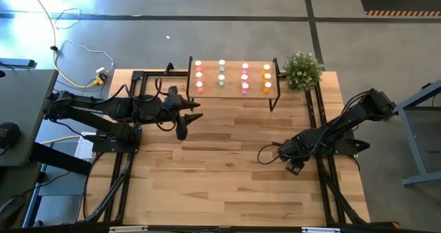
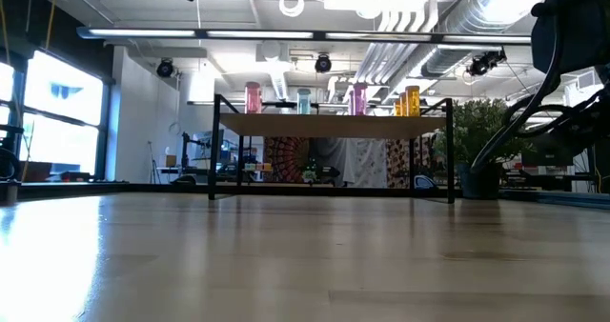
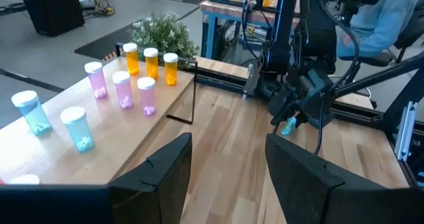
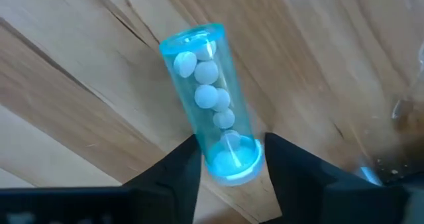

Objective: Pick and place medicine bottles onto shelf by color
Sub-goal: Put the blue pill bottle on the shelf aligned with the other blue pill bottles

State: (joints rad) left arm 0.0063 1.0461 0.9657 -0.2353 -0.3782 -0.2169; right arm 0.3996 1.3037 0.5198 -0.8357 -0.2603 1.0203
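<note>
While the left gripper (image 1: 187, 119) hovers open by the shelf (image 1: 234, 94), the right gripper (image 4: 228, 159) at four o'clock on the bench (image 1: 227, 185) clamps a blue bottle (image 4: 211, 101) holding white pills. Eleven bottles (image 3: 121, 89) stand on the shelf.

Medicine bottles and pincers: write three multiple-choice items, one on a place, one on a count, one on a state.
1. Where is the blue bottle that is off the shelf?
A. Beside the plant
B. Between the right pincer's fingers
C. Under the shelf

2. How many orange bottles stand on the shelf?
A. One
B. Five
C. Three

3. How is the left pincer?
A. Open, empty
B. Shut on an orange bottle
C. Shut on a pink bottle

Key: 1 B, the right wrist view shows a finger on each side of its cap end. 2 C, the left wrist view shows three in a row. 3 A, its fingers stand apart with only table between.
</note>
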